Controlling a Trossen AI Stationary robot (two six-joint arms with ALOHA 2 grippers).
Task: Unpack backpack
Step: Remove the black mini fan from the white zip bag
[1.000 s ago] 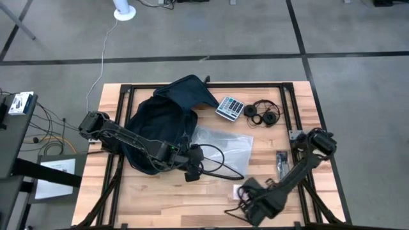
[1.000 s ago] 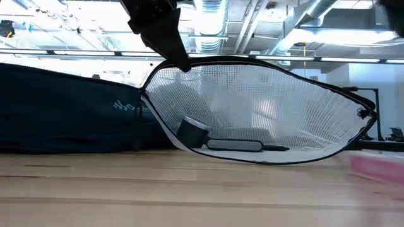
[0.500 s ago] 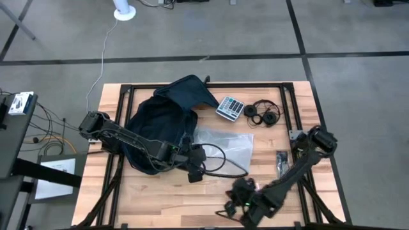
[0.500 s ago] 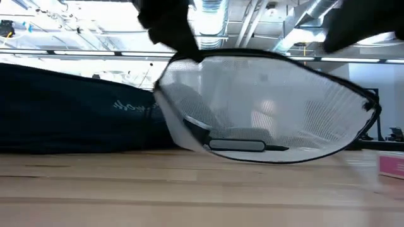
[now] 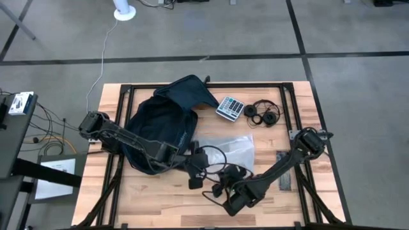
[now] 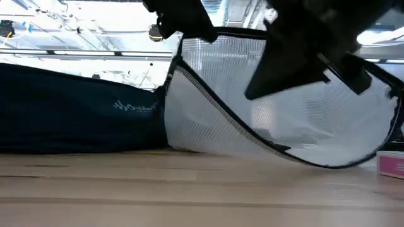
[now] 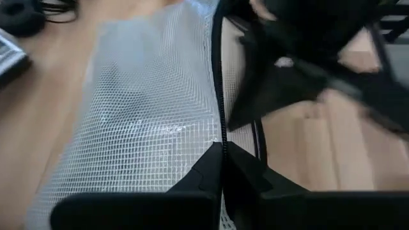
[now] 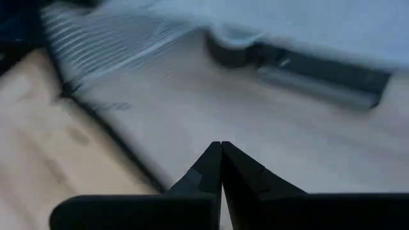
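Note:
The dark navy backpack [image 5: 160, 121] lies flat on the table's left half, and it fills the left of the low view [image 6: 76, 113]. Beside it is a clear mesh pouch [image 5: 233, 148] with black trim, its bottom resting on the wood [image 6: 297, 151]. A dark flat item [image 8: 319, 70] lies inside it. My left gripper [image 7: 222, 150] is shut on the pouch's trim near the backpack. My right gripper [image 8: 221, 148] is shut and hovers by the pouch's near side [image 5: 220, 190]. My left gripper pinches the pouch's black trimmed edge [image 7: 219, 121] between its two fingers, at the end nearest the backpack. That end is raised off the table [image 6: 183, 44], while the pouch's lower part stays on the wood. The mesh slopes down from the hold.
A calculator [image 5: 230, 107] and black headphones [image 5: 263, 114] lie at the far side of the table. A small dark item [image 5: 282, 167] sits near the right arm's base. Black cables [image 5: 214, 160] loop over the pouch's near side. A pink object [image 6: 391, 165] shows at the right in the low view.
My right gripper has swung from the table's near edge toward the left and far side, up to the pouch. My left gripper has drawn the pouch's held end up and a little toward the table's right. The pouch's near edge and the items inside have shifted.

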